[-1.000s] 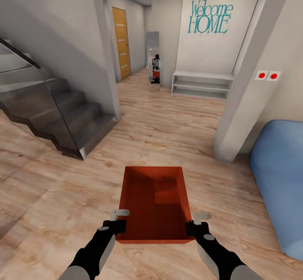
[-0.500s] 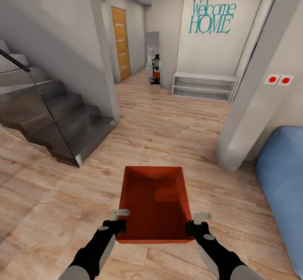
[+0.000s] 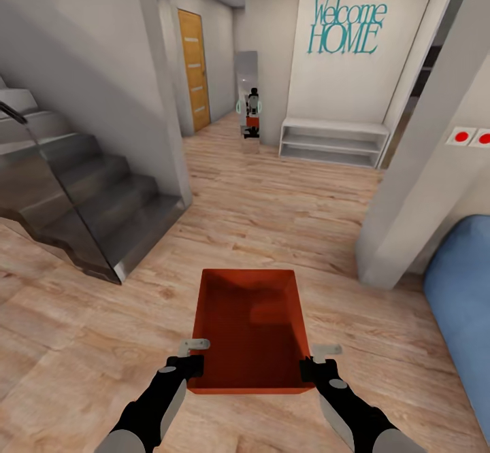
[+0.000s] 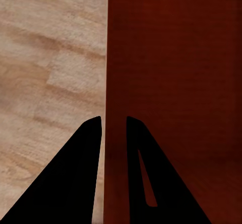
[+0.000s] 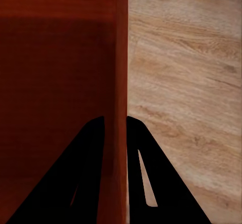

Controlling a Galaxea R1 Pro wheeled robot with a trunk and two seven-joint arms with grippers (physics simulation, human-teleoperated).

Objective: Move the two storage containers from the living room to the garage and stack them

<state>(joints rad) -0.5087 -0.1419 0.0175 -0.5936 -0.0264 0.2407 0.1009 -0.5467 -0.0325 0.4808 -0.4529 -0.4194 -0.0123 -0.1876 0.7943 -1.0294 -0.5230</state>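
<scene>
- Arms reach forward from the bottom of the head view, black-sleeved, one on each side of a single orange-red storage container.
- Left tool pinches the container's left wall near its close corner; in the left wrist view its two dark fingers straddle the thin red wall, one outside and one inside.
- Right tool pinches the right wall the same way, its fingers pressed against either face of the wall.
- The container is held level above the light wood-plank floor, open side up, with nothing inside it and its long axis pointing away from the robot.
- To the right, a blue rounded cushion-like shape lies on the floor beside a white pillar carrying two red buttons.
- To the left, a grey staircase rises behind a glass panel.
- Farther on, a low white shelf unit stands under a white wall with teal lettering reading "Welcome HOME".
- A narrow mirror beside it reflects a robot, and an orange-wood door stands in the hallway at the left.
</scene>
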